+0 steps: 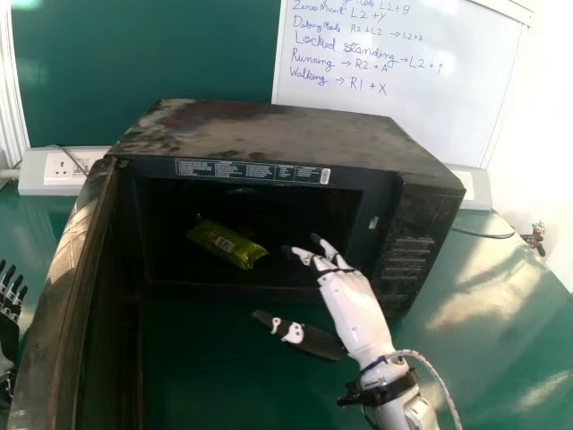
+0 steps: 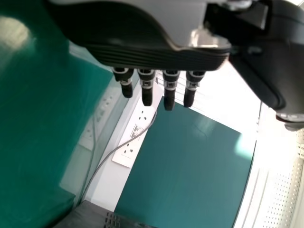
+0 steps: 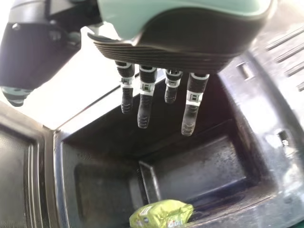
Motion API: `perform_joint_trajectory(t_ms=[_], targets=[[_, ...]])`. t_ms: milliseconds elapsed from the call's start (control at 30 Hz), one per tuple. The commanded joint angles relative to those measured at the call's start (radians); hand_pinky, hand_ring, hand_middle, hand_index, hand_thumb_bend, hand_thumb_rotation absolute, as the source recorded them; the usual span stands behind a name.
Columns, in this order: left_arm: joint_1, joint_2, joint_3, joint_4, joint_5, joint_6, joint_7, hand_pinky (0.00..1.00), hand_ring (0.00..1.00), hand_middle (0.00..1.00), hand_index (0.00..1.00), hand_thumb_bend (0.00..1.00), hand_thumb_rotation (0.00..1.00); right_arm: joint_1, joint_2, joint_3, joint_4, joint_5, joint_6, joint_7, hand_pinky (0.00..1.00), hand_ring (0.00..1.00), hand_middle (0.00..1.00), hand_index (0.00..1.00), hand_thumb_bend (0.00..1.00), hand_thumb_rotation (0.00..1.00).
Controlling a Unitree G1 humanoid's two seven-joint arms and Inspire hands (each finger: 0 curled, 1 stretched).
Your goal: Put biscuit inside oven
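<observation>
Head view puts the shiny green plastic biscuit packet (image 1: 226,244) inside the black box-shaped oven (image 1: 260,130), left of centre in its cavity. The right robot hand (image 1: 351,309) is at the oven's mouth, fingers spread and thumb apart, pinching nothing. Placing looks done; the next move probably calls for drawing that hand clear, since it could block the open dark rectangular door (image 1: 65,269). Left of the oven, the left robot hand (image 1: 9,318) has straight fingers. Behind the oven are a white socket panel (image 1: 40,184) and a whiteboard (image 1: 403,112).
</observation>
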Motion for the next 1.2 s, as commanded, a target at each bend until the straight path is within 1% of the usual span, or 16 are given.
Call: perform_joint_trajectory(t_ms=[0, 100, 200, 400, 533, 667, 700, 833, 967, 1067, 1167], targets=[[0.028, -0.042, -0.013, 0.037, -0.002, 0.008, -0.003, 0.99, 0.93, 0.94, 0.98, 0.21, 0.0, 0.019, 0.012, -0.018, -0.003, 0.02, -0.024, -0.024, 0.67, 0.77, 0.79, 0.88, 1.0, 0.85], [0.025, -0.039, -0.012, 0.044, -0.004, 0.006, -0.009, 0.99, 0.93, 0.94, 0.98, 0.21, 0.0, 0.037, 0.023, -0.036, 0.006, 0.033, -0.052, -0.051, 0.68, 0.76, 0.8, 0.89, 1.0, 0.84], [0.023, -0.038, -0.009, 0.049, -0.005, 0.007, -0.007, 1.0, 0.92, 0.93, 0.97, 0.22, 0.0, 0.049, 0.038, -0.055, 0.028, 0.049, -0.085, -0.087, 0.67, 0.74, 0.79, 0.89, 0.99, 0.83], [0.025, -0.036, -0.011, 0.051, -0.002, 0.0, -0.014, 1.0, 0.93, 0.94, 0.97, 0.21, 0.0, 0.064, 0.063, -0.096, 0.076, 0.057, -0.129, -0.168, 0.65, 0.7, 0.75, 0.86, 0.97, 0.84], [0.025, -0.036, -0.012, 0.053, 0.002, -0.006, -0.012, 1.0, 0.92, 0.94, 0.97, 0.2, 0.0, 0.07, 0.075, -0.115, 0.107, 0.067, -0.148, -0.199, 0.64, 0.7, 0.75, 0.88, 0.95, 0.88], [0.022, -0.037, -0.009, 0.053, -0.003, 0.001, -0.011, 1.0, 0.92, 0.94, 0.97, 0.21, 0.0, 0.076, 0.088, -0.129, 0.133, 0.08, -0.165, -0.227, 0.65, 0.72, 0.74, 0.87, 0.92, 0.87], [0.022, -0.036, -0.009, 0.055, -0.003, 0.001, -0.012, 1.0, 0.92, 0.94, 0.97, 0.21, 0.0, 0.076, 0.09, -0.133, 0.139, 0.08, -0.168, -0.235, 0.66, 0.73, 0.74, 0.86, 0.9, 0.86], [0.024, -0.036, -0.012, 0.051, 0.002, -0.004, -0.011, 1.0, 0.93, 0.94, 0.98, 0.21, 0.0, 0.081, 0.117, -0.153, 0.149, 0.112, -0.16, -0.245, 0.68, 0.73, 0.74, 0.84, 0.9, 0.89], [0.025, -0.035, -0.011, 0.051, -0.002, -0.004, -0.017, 1.0, 0.93, 0.94, 0.98, 0.2, 0.0, 0.084, 0.129, -0.171, 0.166, 0.135, -0.167, -0.251, 0.66, 0.72, 0.74, 0.85, 0.88, 0.91], [0.024, -0.035, -0.009, 0.049, -0.008, 0.004, -0.018, 1.0, 0.93, 0.95, 0.98, 0.2, 0.0, 0.086, 0.133, -0.185, 0.179, 0.119, -0.158, -0.275, 0.63, 0.7, 0.73, 0.85, 0.85, 0.94], [0.023, -0.032, -0.009, 0.054, -0.006, 0.0, -0.02, 1.0, 0.93, 0.95, 0.98, 0.19, 0.0, 0.088, 0.142, -0.199, 0.197, 0.127, -0.151, -0.294, 0.6, 0.69, 0.74, 0.85, 0.83, 0.94]])
